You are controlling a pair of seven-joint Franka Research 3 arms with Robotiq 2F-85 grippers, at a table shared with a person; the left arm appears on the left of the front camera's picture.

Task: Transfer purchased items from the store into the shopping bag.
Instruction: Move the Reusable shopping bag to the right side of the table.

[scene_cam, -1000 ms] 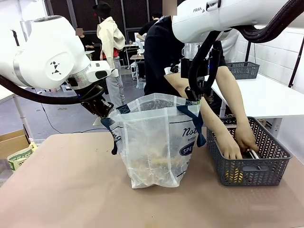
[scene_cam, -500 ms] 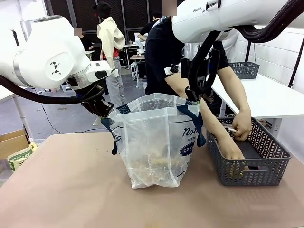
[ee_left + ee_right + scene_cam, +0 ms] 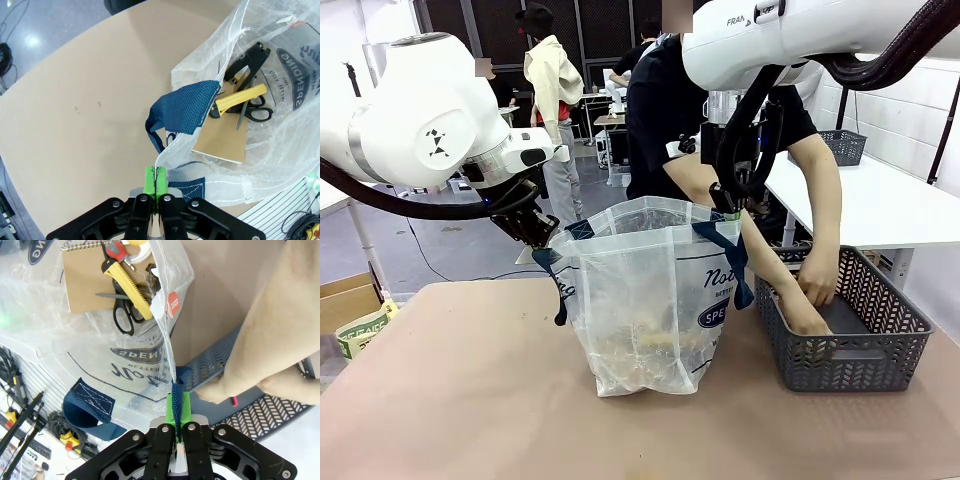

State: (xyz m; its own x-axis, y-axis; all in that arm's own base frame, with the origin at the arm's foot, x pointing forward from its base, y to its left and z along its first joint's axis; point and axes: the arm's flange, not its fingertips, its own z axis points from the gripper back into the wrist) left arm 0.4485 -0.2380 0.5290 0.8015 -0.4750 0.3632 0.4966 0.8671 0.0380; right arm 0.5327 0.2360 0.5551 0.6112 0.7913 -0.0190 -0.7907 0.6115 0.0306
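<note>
The left gripper [image 3: 155, 176] is clamped shut on the rim of the shopping bag [image 3: 640, 300]. The right gripper [image 3: 177, 406] pinches the opposite rim at a navy strap handle [image 3: 174, 392] (the mouth gapes wide between them). The bag stands on the table [image 3: 460, 400], just beside the store [image 3: 840, 368]. Inside it lie a tan notebook [image 3: 222, 142], a yellow utility knife [image 3: 241, 95] and black scissors [image 3: 252, 109]. The person's hands [image 3: 817, 284] reach down into the store.

Shopping bag [image 3: 630, 300] reads translucent clear, navy straps, navy oval logo; basket [image 3: 840, 365] dark grey lattice; cutter [image 3: 239, 96] yellow, scissors [image 3: 254, 103] black, notebook [image 3: 222, 142] tan.
</note>
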